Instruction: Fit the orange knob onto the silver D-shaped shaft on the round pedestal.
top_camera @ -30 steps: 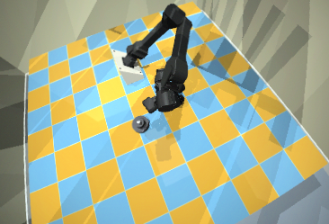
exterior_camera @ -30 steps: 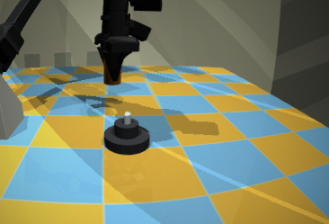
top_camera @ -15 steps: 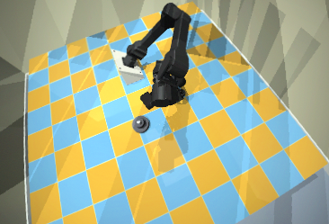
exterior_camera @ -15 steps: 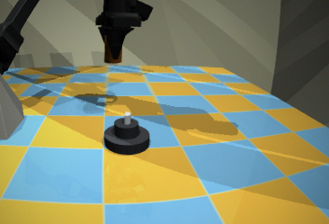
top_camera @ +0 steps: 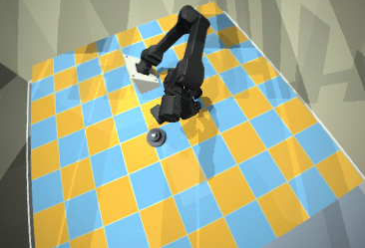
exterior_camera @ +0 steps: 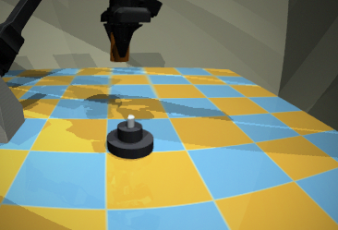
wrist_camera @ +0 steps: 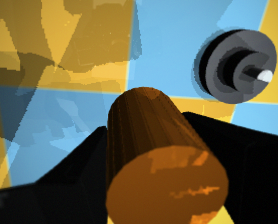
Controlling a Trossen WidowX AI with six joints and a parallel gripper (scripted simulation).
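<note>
While aloft, orange knob (wrist_camera: 160,165) between fingers

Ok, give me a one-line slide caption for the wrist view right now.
Gripper clamped on the orange knob, raised above the checkered floor, with the round pedestal and its silver shaft at upper right.
</note>
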